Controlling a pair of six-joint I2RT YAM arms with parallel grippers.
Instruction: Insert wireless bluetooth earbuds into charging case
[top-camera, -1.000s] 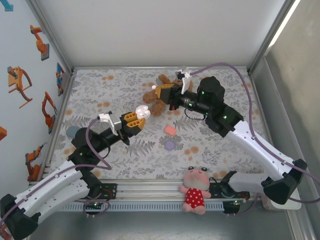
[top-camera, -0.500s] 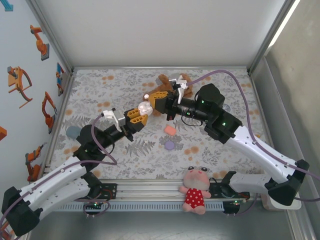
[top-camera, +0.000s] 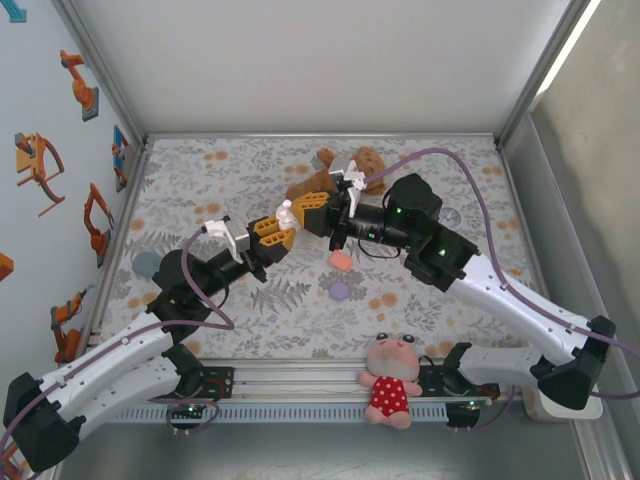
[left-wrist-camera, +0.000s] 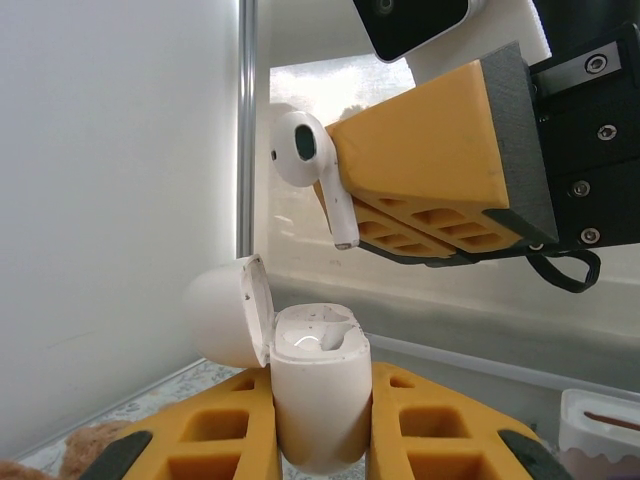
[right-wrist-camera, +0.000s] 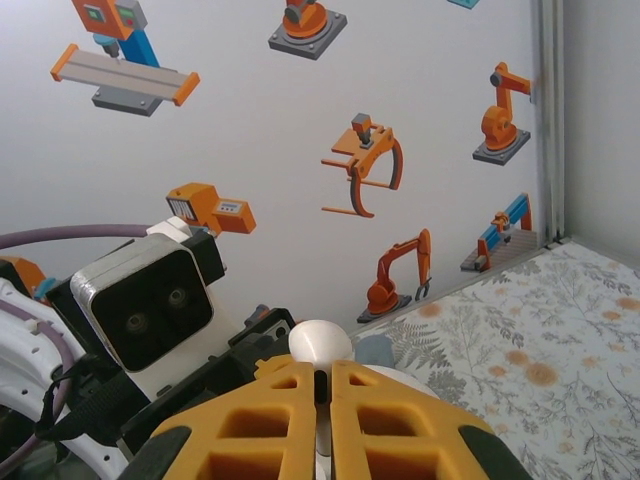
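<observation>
**Right arm is holding the earbud (left-wrist-camera: 303, 150) above the open charging case (left-wrist-camera: 318, 400)**
Left fingers (left-wrist-camera: 215, 445) are clamping the white case upright, its lid (left-wrist-camera: 228, 318) swung toward 9 o'clock. Right fingers (left-wrist-camera: 430, 150) are pinching the earbud at 12 o'clock of the socket, apart from it, stem aiming roughly at 6 o'clock.

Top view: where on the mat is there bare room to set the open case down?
Barest mat is far left, between the side wall, back edge and brown teddy. A smaller patch lies by the front rail, between left arm and purple piece. Crowded: centre, where left fingers with charging case meet right fingers with earbud, near pink piece.
</observation>
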